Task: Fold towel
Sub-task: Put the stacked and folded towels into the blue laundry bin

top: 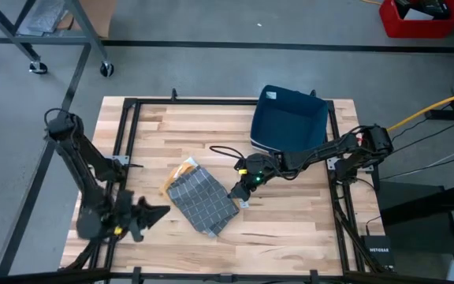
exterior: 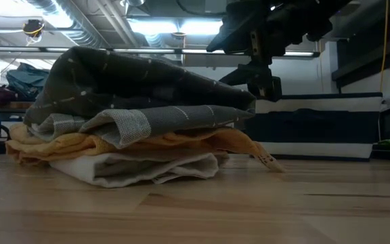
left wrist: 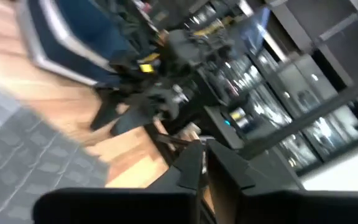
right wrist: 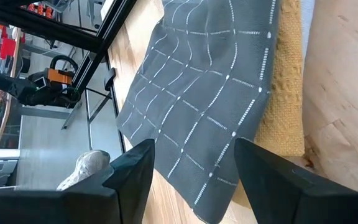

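At the bench's [top: 290, 229] left front corner, the left claw [top: 158, 212] sat pinched together and empty, apart from the cloth. Mid-bench, the grey grid-patterned towel [top: 203, 202] lay as a compact folded bundle, a yellow cloth [top: 181, 172] peeking from beneath; the low view showed stacked layers. Just beside its right edge hovered the right claw [right wrist: 194, 180], fingers spread wide, gripping nothing. Behind stood a dark blue bin [top: 288, 120]. Folding looked essentially finished; perhaps only tidying and withdrawal remained.
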You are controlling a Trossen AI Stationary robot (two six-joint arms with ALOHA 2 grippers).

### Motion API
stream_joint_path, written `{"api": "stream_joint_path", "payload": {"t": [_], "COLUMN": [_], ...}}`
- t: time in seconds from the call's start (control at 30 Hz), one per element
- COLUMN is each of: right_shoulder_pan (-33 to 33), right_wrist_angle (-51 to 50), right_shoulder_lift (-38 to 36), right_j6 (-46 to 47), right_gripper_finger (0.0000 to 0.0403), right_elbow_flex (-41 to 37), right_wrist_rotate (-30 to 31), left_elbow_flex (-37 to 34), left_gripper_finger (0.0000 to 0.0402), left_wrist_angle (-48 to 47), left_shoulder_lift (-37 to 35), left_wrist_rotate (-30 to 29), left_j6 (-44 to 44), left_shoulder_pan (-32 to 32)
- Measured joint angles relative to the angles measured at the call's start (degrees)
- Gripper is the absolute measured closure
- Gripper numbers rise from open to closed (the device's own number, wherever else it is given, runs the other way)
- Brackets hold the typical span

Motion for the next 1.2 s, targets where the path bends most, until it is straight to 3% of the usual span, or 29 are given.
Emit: {"api": "stream_joint_path", "payload": {"t": [0.17, 0.37, 0.53, 0.63, 0.77, 0.97, 1.03, 1.2], "right_shoulder_pan": [0.0, 0.0, 0.0, 0.0, 0.04, 0.0, 0.0, 0.0], "right_wrist_angle": [0.0, -0.11, -3.77, -6.22, -7.35, -7.06, -7.08, -7.06], "right_shoulder_lift": [0.0, 0.0, 0.0, 0.0, 0.0, 0.0, 0.0, 0.0], "right_j6": [-0.04, -1.32, -3.02, -3.04, -3.04, -4.85, -5.01, -5.05], "right_gripper_finger": [0.0175, 0.0175, 0.0175, 0.0175, 0.0175, 0.0175, 0.0175, 0.0175], "right_elbow_flex": [0.0, 0.0, 0.0, -0.01, -0.02, -0.02, -0.02, -0.02], "right_wrist_rotate": [0.0, -0.01, -3.4, -5.96, -6.49, -4.5, -4.47, -5.03], "left_elbow_flex": [3.06, 12.25, 20.39, 25.41, 30.29, 30.96, 30.83, 25.48], "left_gripper_finger": [0.0396, 0.0395, 0.0394, 0.0394, 0.0394, 0.0394, 0.0394, 0.0394], "left_wrist_angle": [-1.48, -15.9, -32.24, -51.84, -84.55, -120.42, -126.42, -121.11], "left_shoulder_lift": [-1.92, 0.9, 0.13, -2.57, -6.3, -9.67, -9.75, -11.11], "left_wrist_rotate": [21.84, 48.51, 61.63, 64.43, 63.57, 61.57, 61.58, 61.21], "left_j6": [5.33, 6.35, 13.55, 11.29, -0.85, -23.81, -30.53, -39.05], "left_shoulder_pan": [12.41, 30.93, 43.94, 49.37, 51.73, 44.36, 40.29, 31.49]}}
